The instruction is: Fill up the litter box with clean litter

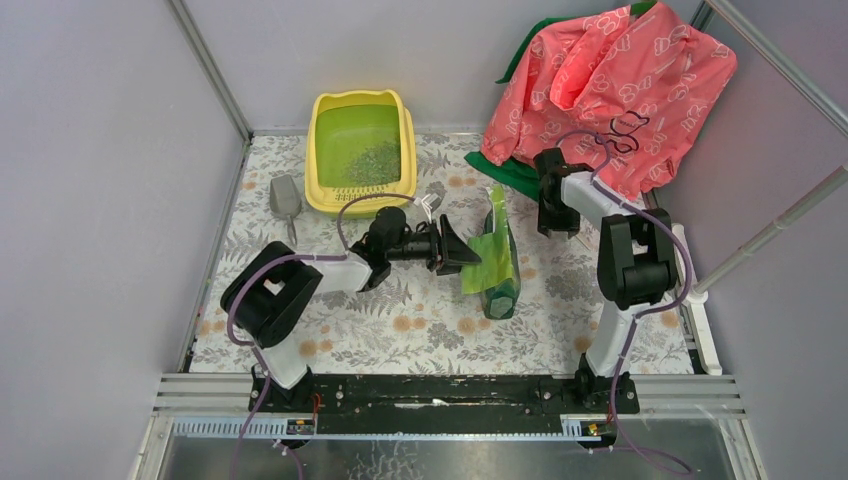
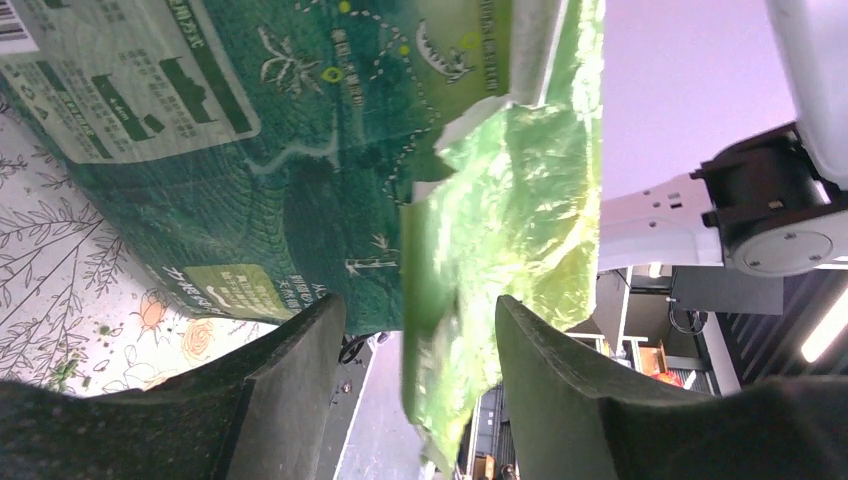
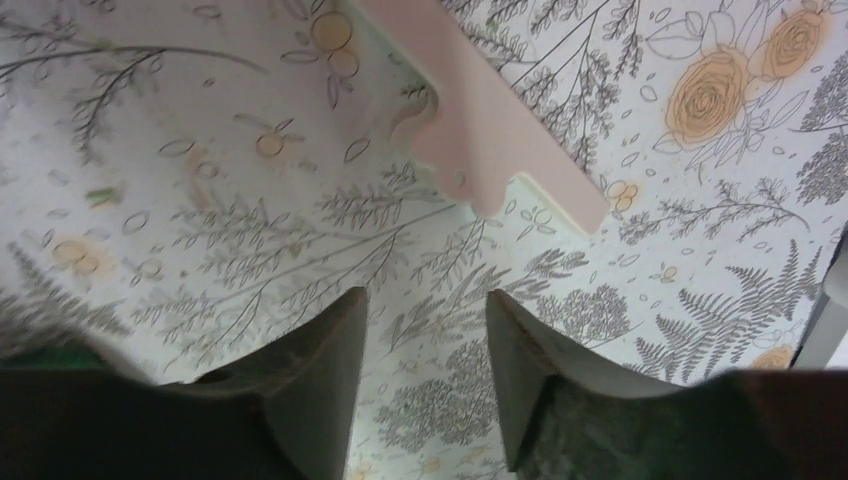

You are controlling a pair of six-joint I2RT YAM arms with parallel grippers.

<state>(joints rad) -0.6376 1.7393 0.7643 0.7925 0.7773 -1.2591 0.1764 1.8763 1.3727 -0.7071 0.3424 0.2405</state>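
**A:** How do we find the arms?

**B:** The left arm lies low across the floral cloth [image 1: 400, 320]. Its left gripper [image 1: 462, 252] is turned sideways at the green bag [image 1: 497, 262] standing mid-table. The jaws stand apart, and the bag's torn pale flap [image 2: 500, 220] hangs loose between the fingers [image 2: 290, 370], not pinched. The right arm is folded low, and the right gripper [image 3: 425, 300] points down over the cloth, jaws parted on nothing.

**A:** What can't we make out?

**B:** From above, the left gripper hides where it meets the bag. We cannot tell whether the flap brushes one finger. In the right wrist view a pale pink strip [image 3: 480, 130] with a scalloped edge lies on the cloth, and we cannot say what it is.

**A:** And the litter box [image 1: 322, 150]?

**B:** It sits at the back left by the wall, well apart from both grippers. It has a yellow rim and a green inside. A thin grey-green patch of clean litter [image 1: 376, 162] lies toward its near end. A grey scoop [image 1: 284, 198] lies just beside it.
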